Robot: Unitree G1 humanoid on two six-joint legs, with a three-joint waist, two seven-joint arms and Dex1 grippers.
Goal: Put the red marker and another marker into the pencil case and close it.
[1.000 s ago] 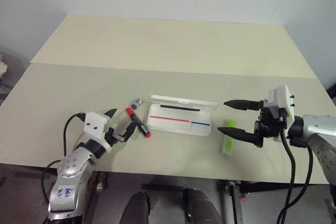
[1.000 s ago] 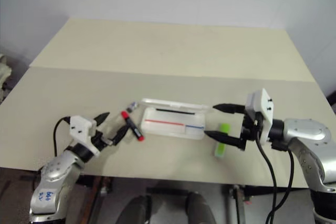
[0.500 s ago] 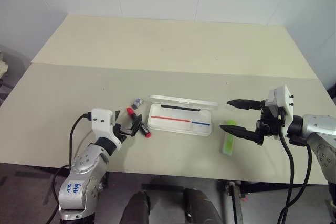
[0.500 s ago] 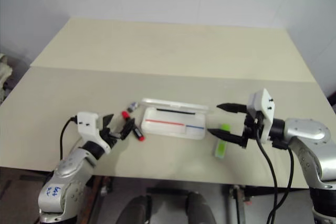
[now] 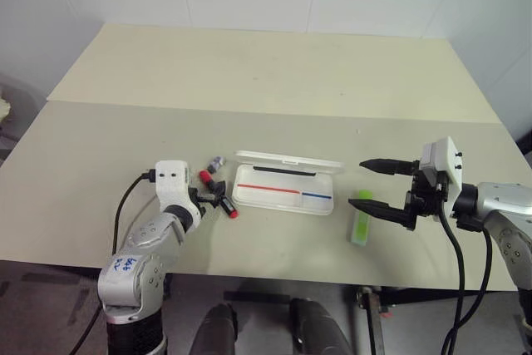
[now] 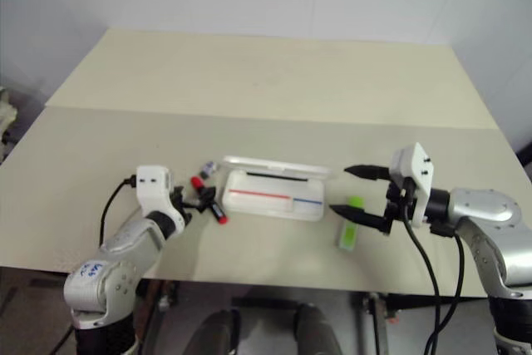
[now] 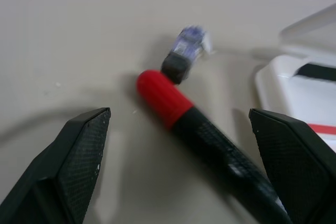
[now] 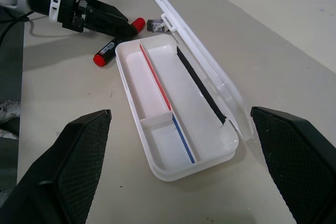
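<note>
The left pincer (image 5: 213, 195), wide and released, is straddling the red marker (image 5: 219, 193) lying on the desk (image 5: 274, 81) just left of the open pencil case (image 5: 286, 189), so it should be squeezing its black middle gently.

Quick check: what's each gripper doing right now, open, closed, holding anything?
Left gripper: open, empty, fingers either side of the red marker.
Right gripper: open, empty.
</note>
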